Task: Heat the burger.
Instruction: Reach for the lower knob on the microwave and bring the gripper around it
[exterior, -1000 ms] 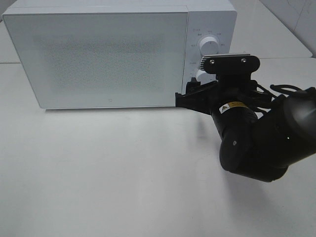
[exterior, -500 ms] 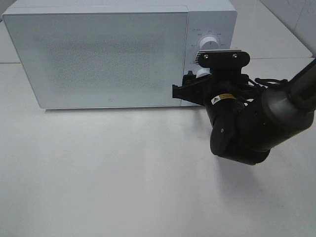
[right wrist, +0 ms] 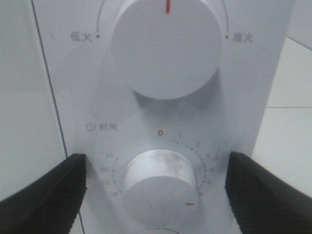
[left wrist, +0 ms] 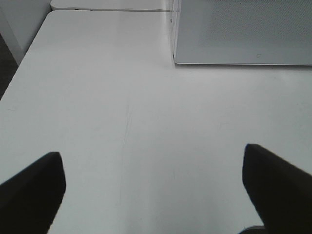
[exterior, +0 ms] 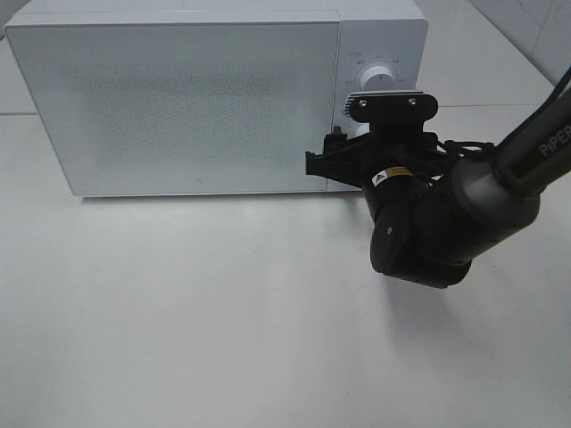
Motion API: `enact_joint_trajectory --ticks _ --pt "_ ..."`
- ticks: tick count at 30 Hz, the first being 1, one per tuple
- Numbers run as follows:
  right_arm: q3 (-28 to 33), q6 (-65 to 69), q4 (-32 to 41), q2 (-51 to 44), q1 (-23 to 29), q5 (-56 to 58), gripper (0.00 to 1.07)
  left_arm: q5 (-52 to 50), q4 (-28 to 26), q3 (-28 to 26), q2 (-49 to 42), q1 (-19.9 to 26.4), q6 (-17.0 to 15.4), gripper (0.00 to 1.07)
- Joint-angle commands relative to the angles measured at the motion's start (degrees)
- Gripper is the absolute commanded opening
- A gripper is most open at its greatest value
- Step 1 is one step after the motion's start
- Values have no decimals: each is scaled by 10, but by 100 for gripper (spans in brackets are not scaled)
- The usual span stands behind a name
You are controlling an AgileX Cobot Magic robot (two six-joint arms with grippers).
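A wide stretch of white surface (exterior: 178, 312) is seen in front of the microwave (exterior: 178, 98), whose frosted door (exterior: 187, 102) is shut flush with the control panel. In the left wrist view the surface's edge is seen falling off to a dark floor at one side, and a seam is visible behind the microwave's corner. The left hand (left wrist: 153, 190) is held low over bare surface, its fingers spread wide apart and nothing between them. The right hand (right wrist: 156, 195) is set close against the control panel, its two fingers parted to either side of the lower dial (right wrist: 163, 183) with a gap left on each side. "PiPER" can be read on the right arm (exterior: 500, 192), and a small yellow label is fixed near its wrist. Beside the upper knob (right wrist: 165, 46) the words 低火 and 高火 are printed, and its red mark is pointed straight up. The lower dial is ringed by a red 0 and numbers up to 35, with 时间 printed beside it. The burger cannot be seen in any view, so its place relative to either hand cannot be told.
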Motion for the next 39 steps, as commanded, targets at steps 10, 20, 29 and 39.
enact_joint_trajectory --ticks 10,20,29,39 --pt "-10 16 -3 1 -6 -28 42 -8 2 1 -14 -1 -2 93" --pt "-10 26 -13 1 -6 -24 0 -8 2 1 -14 -1 -2 93" --pt "-10 45 -18 1 -6 -24 0 -8 2 1 -14 -1 -2 93" --pt "-10 162 -48 -6 -7 -32 0 -8 2 1 -14 -1 -2 93"
